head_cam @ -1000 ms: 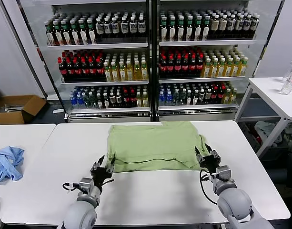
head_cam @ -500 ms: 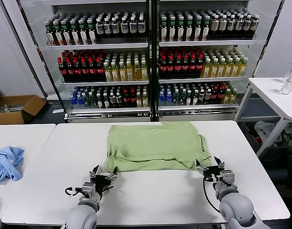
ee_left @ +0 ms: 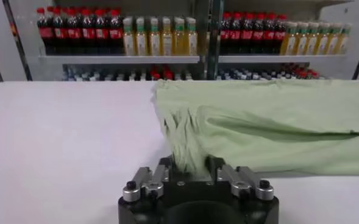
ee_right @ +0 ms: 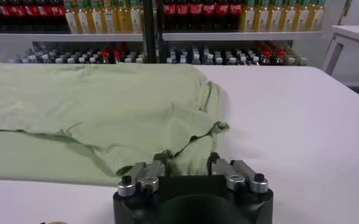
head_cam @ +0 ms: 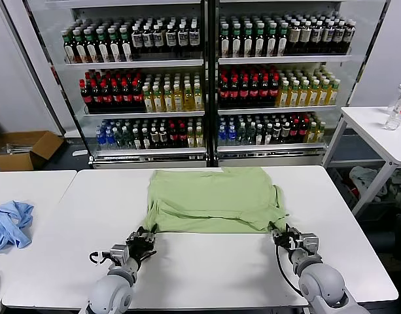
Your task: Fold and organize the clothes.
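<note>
The clothes are one light sage-green shirt point(head_cam: 213, 199), partly folded and lying flat on the white table point(head_cam: 207, 268). At its near left corner my left gripper point(head_cam: 142, 239) is closing on the hem, and the cloth point(ee_left: 188, 155) bunches into pleats between the jaws. My right gripper point(head_cam: 283, 234) is closing on the near right corner, where a fold of cloth point(ee_right: 188, 155) runs in between the fingers. Both grippers sit low on the table at the shirt's front edge. No patch or buttons show.
A light blue garment point(head_cam: 9, 222) lies on the neighbouring table at the left. Behind the table stands a glass-door cooler point(head_cam: 207, 78) full of bottles. A second white table point(head_cam: 377, 131) stands at the right, and a cardboard box point(head_cam: 23, 149) sits on the floor at the left.
Both grippers moved down to the table at the shirt's near corners and began closing on the cloth. The front hem is not yet drawn out toward me.
</note>
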### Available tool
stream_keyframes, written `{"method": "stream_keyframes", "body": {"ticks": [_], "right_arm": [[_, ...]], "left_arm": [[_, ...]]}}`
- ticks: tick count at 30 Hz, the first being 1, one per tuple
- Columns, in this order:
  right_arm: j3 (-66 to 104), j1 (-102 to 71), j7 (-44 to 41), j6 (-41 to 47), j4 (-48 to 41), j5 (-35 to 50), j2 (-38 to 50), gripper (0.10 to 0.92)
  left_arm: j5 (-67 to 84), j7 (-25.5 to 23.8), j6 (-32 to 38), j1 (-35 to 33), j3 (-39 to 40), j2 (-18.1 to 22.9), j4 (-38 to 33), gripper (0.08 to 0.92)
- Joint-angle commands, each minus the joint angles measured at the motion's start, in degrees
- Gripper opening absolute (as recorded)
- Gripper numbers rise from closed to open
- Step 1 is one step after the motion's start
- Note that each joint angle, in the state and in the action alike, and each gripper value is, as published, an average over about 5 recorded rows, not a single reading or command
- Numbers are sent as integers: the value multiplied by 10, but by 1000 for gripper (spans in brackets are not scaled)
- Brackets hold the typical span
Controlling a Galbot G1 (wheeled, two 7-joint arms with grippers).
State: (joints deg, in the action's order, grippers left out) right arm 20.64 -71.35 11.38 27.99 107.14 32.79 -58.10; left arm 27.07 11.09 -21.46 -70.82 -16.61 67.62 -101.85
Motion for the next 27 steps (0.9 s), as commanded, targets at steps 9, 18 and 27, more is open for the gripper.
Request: {"method": "stream_keyframes", "body": {"ticks": [9,18,27], "right_arm": [[103,-296,-9,-31,222,-62,38,130],[110,-310,-17,-20,246,-120,42,152],[91,-139,12,-53,209,-59,55,394]], "left_arm": [[-39,42,27,-324,-72,27,-283,100],[-60,46,6,-406,-107,18,-335,102],[-28,46,5,-247,-136,-38,-305,323]]}}
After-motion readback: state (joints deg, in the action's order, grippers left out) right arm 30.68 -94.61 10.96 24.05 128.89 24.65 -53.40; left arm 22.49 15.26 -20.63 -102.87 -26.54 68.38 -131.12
